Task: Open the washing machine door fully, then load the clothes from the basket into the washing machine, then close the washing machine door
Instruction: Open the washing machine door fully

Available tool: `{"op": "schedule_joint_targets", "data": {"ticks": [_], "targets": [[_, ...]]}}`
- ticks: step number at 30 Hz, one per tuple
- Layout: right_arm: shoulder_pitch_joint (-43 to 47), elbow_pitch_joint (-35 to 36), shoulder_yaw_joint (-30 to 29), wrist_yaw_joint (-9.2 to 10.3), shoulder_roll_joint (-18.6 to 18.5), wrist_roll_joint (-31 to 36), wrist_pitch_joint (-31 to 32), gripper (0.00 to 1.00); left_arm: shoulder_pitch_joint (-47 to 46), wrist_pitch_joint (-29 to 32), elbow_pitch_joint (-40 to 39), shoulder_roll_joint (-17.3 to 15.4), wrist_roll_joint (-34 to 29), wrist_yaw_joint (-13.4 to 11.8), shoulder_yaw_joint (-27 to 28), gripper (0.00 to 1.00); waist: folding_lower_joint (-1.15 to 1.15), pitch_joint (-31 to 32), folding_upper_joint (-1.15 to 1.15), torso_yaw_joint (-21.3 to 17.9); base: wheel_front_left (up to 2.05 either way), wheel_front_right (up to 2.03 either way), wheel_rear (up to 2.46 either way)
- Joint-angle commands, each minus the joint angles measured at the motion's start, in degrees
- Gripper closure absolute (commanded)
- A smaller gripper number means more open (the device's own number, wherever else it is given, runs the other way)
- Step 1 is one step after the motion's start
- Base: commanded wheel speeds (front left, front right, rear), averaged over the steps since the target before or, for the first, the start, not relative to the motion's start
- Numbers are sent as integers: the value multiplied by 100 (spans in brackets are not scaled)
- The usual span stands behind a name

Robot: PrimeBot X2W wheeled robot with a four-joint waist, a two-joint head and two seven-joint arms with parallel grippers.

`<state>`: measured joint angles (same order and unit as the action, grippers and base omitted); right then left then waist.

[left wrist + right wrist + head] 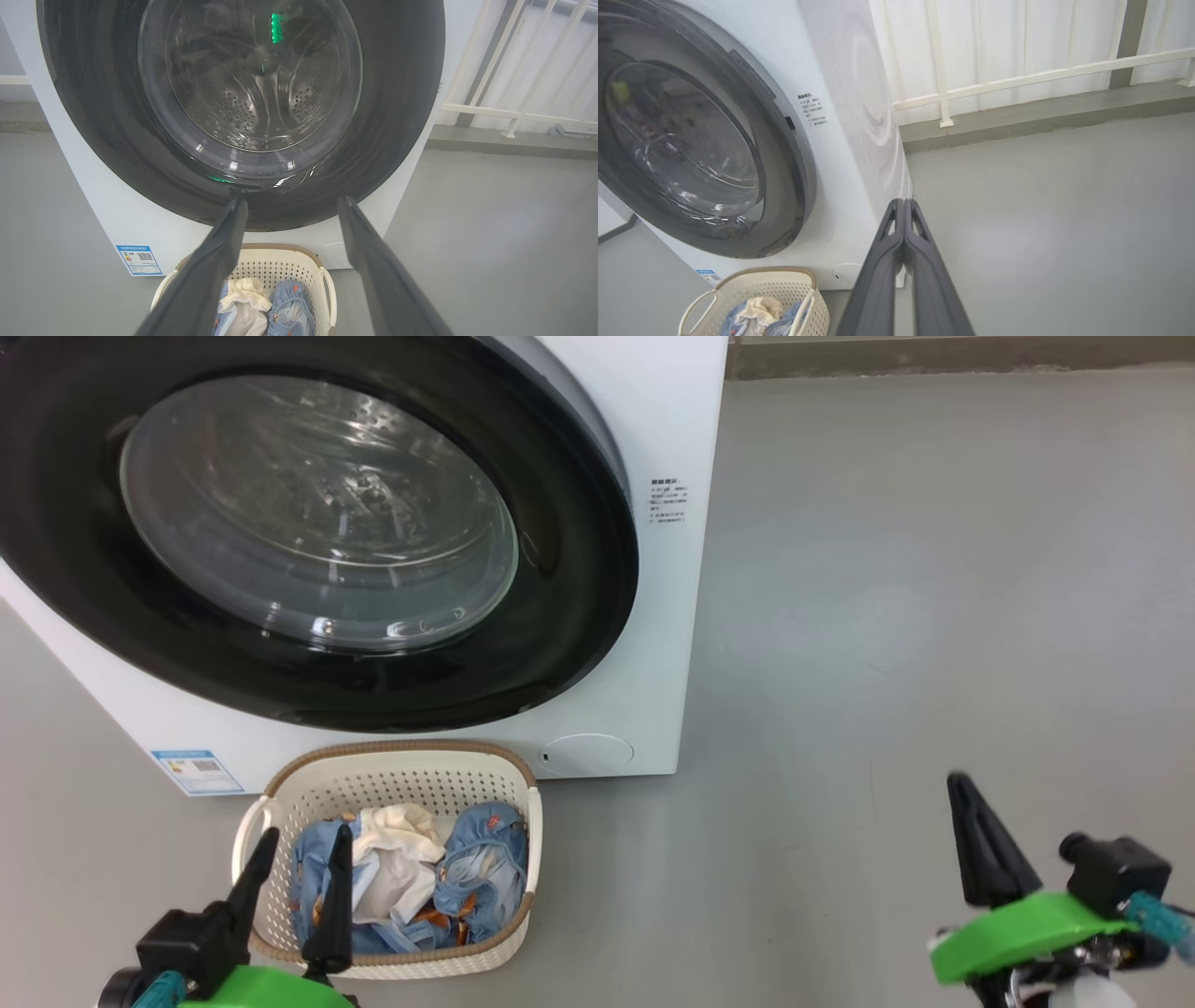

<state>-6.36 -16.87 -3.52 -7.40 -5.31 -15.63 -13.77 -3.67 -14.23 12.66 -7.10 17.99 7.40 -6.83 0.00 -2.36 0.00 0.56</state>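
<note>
The washing machine (pixel 653 429) fills the upper left of the head view, and its glossy black door (pixel 560 607) with the glass bowl window stands slightly ajar. Below it the cream basket (pixel 392 775) stands on the floor with light blue and cream clothes (pixel 411 877) inside. My left gripper (pixel 303 845) is open just above the basket's near left part, with nothing between its fingers. My right gripper (pixel 962 789) is shut and empty, over bare floor far to the right. In the left wrist view the open fingers (pixel 219 261) frame the door (pixel 397 116) and basket (pixel 275 261).
Grey floor (pixel 934 616) stretches wide to the right of the machine. A white railing (pixel 1017 79) on a low kerb runs behind it. A small blue label (pixel 196 771) sits at the machine's lower left corner, and a round cover (pixel 586 752) at its lower right.
</note>
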Motion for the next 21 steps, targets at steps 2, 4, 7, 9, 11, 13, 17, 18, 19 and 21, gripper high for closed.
{"op": "schedule_joint_targets", "data": {"ticks": [2,4,7,9,11,13,17,18,19,21], "targets": [[-384,250,194,-9,50,-442,-109,100,-228,-77,-147,-58,28,9,183,0,0,-24,0,16,0,0,0],[-542,340,258,-9,80,-742,-117,100,-230,-77,-145,-44,27,9,176,0,0,-38,0,28,0,0,0],[-799,519,254,-9,119,-1225,-120,100,-248,-77,-149,-28,29,9,158,0,0,-70,0,52,0,0,0],[-976,631,315,-9,133,-1527,-121,100,-278,-77,-149,-23,36,9,136,0,0,-98,0,78,0,0,0],[-1164,703,316,-9,127,-1725,-121,100,-321,-77,-156,-18,41,9,139,0,0,-144,0,113,0,0,0],[-1373,730,329,-9,129,-1960,-121,100,-360,-77,-160,-12,46,9,139,0,0,-182,0,150,0,0,0],[-1853,769,336,-9,96,-2358,-122,100,-437,-77,-172,4,57,9,96,0,0,-277,0,248,0,0,0],[-1853,769,336,-9,96,-2358,-122,100,-437,-77,-172,4,57,9,96,0,0,-277,0,248,0,0,0],[-1979,782,338,-9,88,-2475,-122,100,-456,-77,-173,9,61,9,85,0,0,-297,0,274,0,0,0],[-2208,787,368,-9,68,-2727,-122,100,-502,-77,-185,18,73,9,59,0,0,-360,0,333,0,0,0]]}}
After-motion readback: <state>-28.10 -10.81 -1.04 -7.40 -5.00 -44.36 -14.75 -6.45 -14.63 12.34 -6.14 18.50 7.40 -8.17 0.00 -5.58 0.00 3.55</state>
